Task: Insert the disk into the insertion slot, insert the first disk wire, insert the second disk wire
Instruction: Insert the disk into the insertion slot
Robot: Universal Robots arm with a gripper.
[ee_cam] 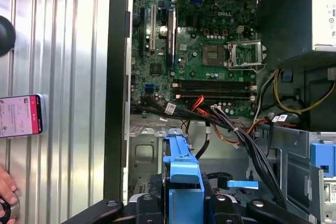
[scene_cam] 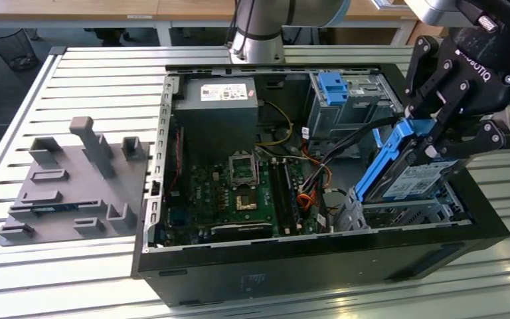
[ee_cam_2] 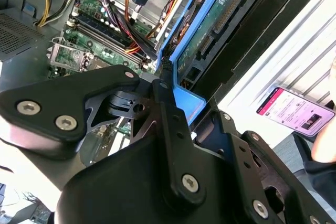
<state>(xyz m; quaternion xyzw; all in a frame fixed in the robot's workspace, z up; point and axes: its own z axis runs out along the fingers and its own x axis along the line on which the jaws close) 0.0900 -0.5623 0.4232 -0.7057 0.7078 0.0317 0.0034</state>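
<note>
Disk (scene_cam: pixel 419 179), silver in blue carrier, hung over grey metal insertion slot (scene_cam: pixel 406 214).
Black gripper (scene_cam: pixel 427 141) clamped its rigid frame; seemingly dense, fragile.

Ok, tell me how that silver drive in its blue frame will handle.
The flat silver hard drive in its bright blue plastic carrier looks rigid, likely dense. Gripped tilted by the black hand on the frame, it might pivot. Its exposed green circuit board seems scratch-prone.
</note>
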